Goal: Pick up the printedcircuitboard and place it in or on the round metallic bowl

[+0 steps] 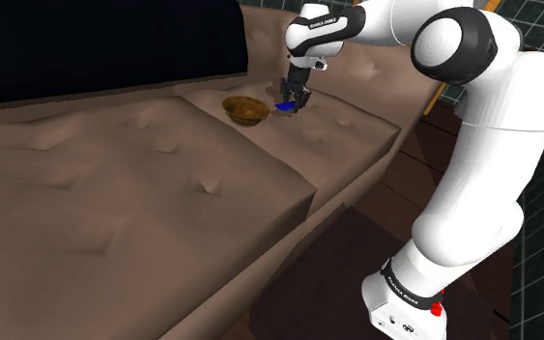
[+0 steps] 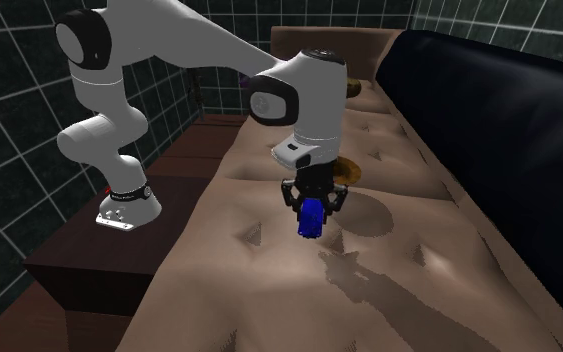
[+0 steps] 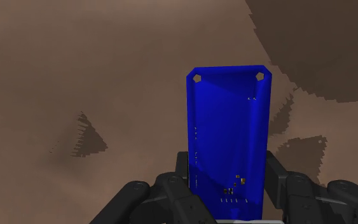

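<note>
Two black fingers [image 3: 275, 170] clamp the blue circuit board [image 3: 228, 133] by its long edges. Board's near end is cut off betw. them; far end w/ two holes sticks out past the tips. Board hangs clear of the cushion, just beside the brown bowl [image 1: 244, 108], not over it. Bowl sits on brown sofa [image 1: 144, 184], partly hidden behind the arm [image 2: 309, 90] in second exterior view.
</note>
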